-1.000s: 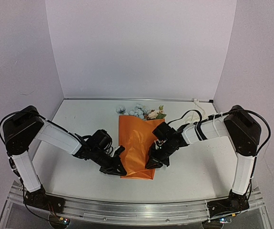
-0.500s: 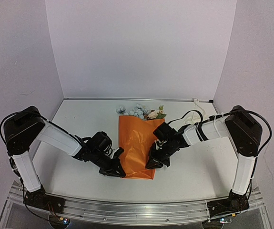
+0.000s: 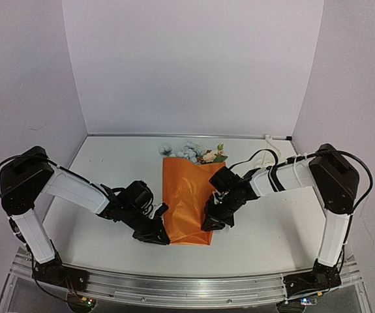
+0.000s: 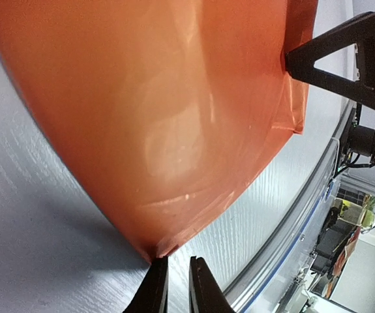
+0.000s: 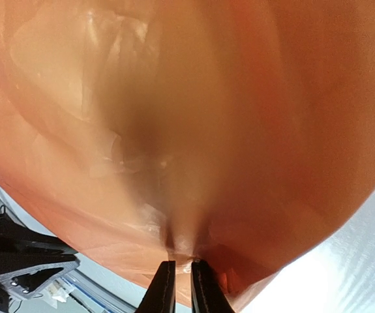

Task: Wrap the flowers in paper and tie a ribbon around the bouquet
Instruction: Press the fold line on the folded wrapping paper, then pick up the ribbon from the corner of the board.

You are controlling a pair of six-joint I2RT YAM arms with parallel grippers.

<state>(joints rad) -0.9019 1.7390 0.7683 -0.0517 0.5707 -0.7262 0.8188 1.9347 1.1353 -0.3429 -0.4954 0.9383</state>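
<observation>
Wrapping step: the right gripper [image 5: 182, 263] pinches the crinkly orange paper sheet [image 3: 186, 195] over pale blue, white and pink artificial flowers [image 3: 190, 152] (whether the left gripper [image 4: 176, 261] holds the corner, I cannot tell). Next probably means folding one edge across.

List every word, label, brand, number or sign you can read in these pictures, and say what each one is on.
None can be read. The orange paper is plain, the flowers carry no tag, and the left arm and right arm show no label. The clutter beyond the table rail in the left wrist view is too blurred to read.
</observation>
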